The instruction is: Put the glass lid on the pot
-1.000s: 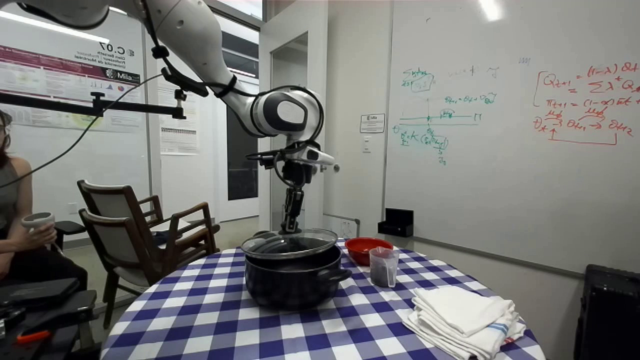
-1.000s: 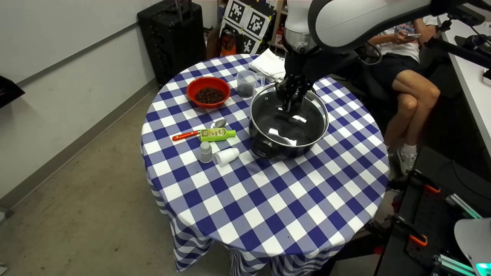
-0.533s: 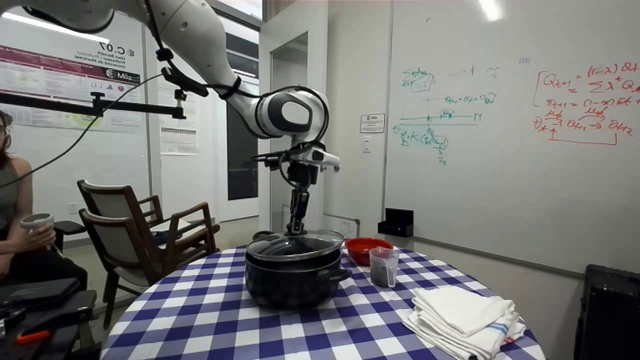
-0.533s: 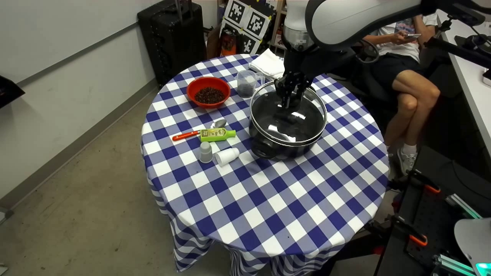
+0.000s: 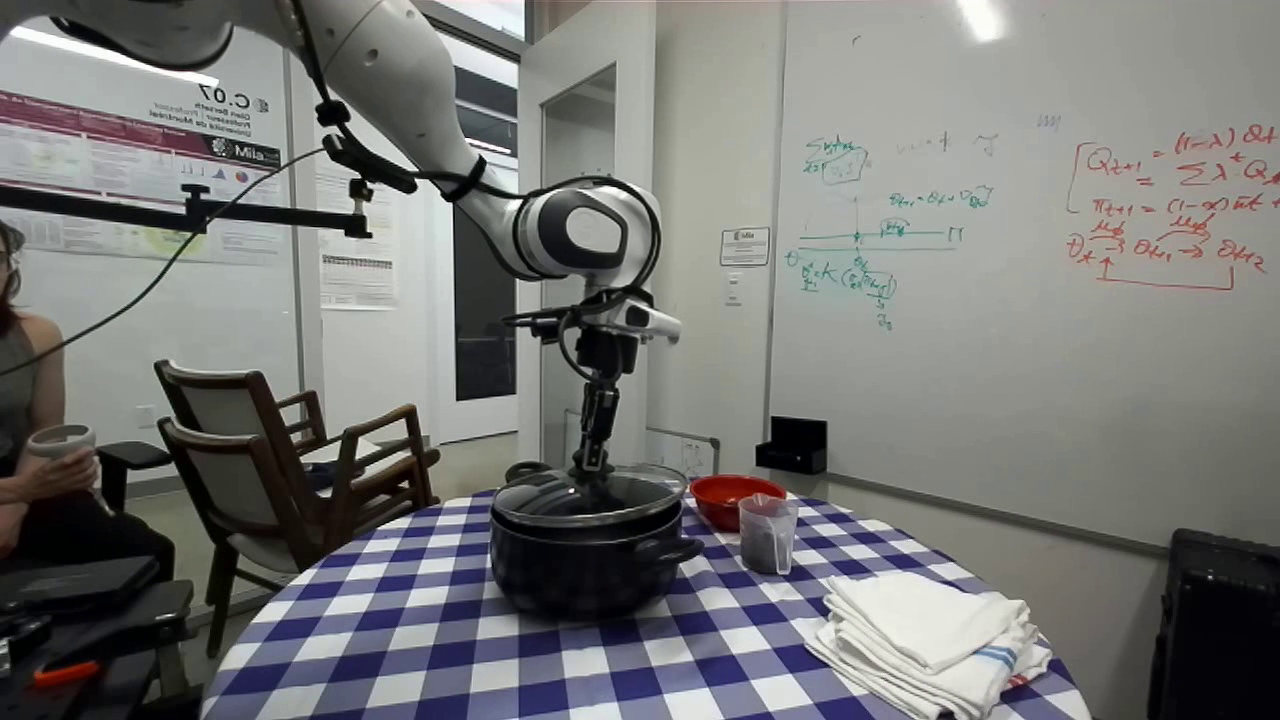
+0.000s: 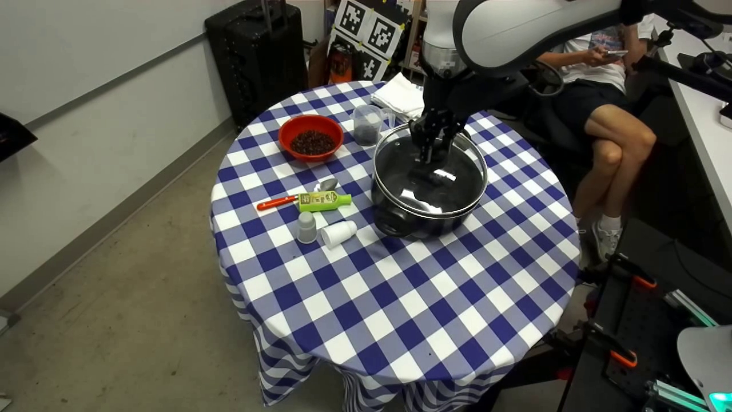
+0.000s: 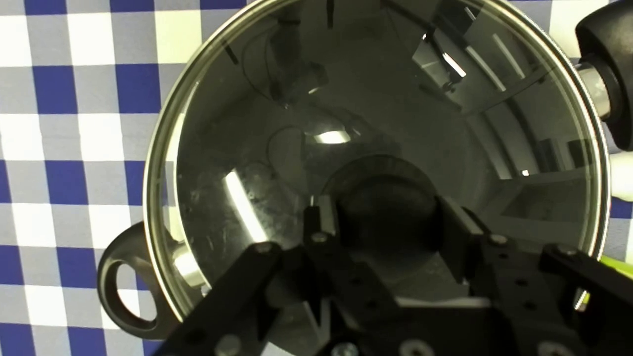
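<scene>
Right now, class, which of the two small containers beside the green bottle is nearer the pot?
The white container, lying on its side between the pot and the grey container, which is farther away.

Wears a smooth white shell along the arm (image 5: 395, 75), rounded and tubular, with small round grey marks (image 5: 372, 56) set into it. Carries black cable (image 5: 657, 228) down the outside, cinched by black bands (image 5: 463, 182) and looped about the wrist joint (image 5: 550, 235). Shows a greyish oval panel (image 5: 597, 228) edged in black on that joint and, in an exterior view, a silvery collar (image 6: 443, 60) with a tiny pale mark. Has a blunt white housing (image 5: 655, 321) below, beside a slim black fitting (image 5: 538, 324). Turns mostly black at the pincer (image 7: 388, 212), with angular, straight-sided bars (image 7: 346, 267), round dull-metal screws (image 7: 320, 238), small drilled holes (image 7: 521, 283) and, in the wrist view, greyish pads (image 7: 327, 217) lining the fingers (image 7: 312, 222).
</scene>
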Tool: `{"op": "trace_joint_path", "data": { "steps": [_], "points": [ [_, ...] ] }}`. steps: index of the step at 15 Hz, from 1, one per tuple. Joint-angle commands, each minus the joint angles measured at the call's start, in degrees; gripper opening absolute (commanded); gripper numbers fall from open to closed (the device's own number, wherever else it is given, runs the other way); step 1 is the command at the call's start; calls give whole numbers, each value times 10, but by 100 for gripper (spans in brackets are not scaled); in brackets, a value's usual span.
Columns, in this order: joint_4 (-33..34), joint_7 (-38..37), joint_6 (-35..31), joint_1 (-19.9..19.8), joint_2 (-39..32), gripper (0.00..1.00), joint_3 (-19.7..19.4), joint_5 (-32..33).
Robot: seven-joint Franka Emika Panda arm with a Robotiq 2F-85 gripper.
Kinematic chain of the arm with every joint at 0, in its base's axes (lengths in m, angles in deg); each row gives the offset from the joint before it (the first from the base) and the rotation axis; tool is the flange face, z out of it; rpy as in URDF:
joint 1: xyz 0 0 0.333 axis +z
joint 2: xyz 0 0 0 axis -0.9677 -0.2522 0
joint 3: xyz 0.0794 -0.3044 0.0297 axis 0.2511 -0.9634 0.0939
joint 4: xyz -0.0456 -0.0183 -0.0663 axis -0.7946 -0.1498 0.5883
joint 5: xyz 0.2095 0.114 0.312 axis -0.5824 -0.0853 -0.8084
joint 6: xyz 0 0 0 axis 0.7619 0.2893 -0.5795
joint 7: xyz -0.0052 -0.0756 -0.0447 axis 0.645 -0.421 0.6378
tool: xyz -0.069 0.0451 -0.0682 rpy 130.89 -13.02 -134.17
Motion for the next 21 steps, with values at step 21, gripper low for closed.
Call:
{"op": "trace_joint_path", "data": {
  "steps": [21],
  "points": [
    [-3,8,8,-15,8,25,-5,-35]
  ]
}}
